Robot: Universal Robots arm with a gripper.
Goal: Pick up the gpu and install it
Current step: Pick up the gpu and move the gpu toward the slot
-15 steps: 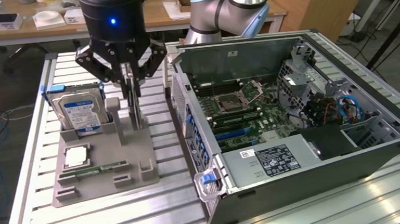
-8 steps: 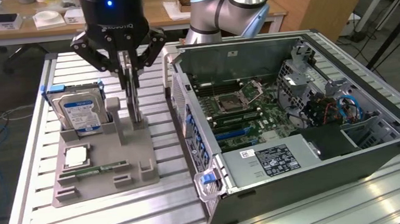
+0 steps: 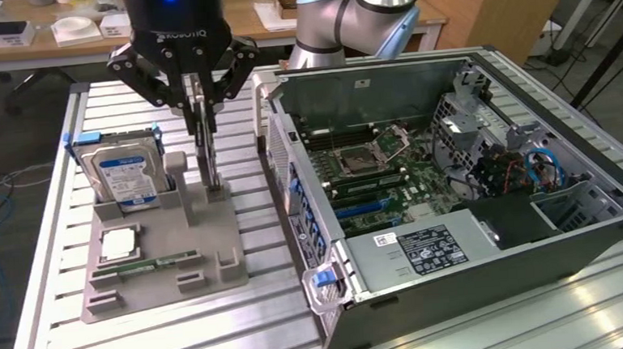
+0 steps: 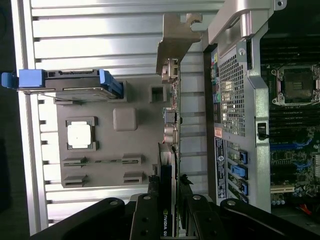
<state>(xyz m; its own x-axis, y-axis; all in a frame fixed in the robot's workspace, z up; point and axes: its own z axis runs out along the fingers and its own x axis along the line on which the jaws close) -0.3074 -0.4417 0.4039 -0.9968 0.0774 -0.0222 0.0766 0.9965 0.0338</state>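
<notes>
- Hard drive (image 3: 126, 176), blue-white label, upright in gray fixture tray (image 3: 201, 234).
- CPU chip (image 3: 118, 244) flat in tray; memory stick (image 3: 139, 268) just beside it.
- Open computer case (image 3: 490, 261), exterior view's right, on slatted table (image 3: 170, 337).

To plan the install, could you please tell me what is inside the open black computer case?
A green motherboard with a silver processor socket, blue slots, a labelled grey power supply and blue cables. Whatever lies beneath the supply is covered.
</notes>
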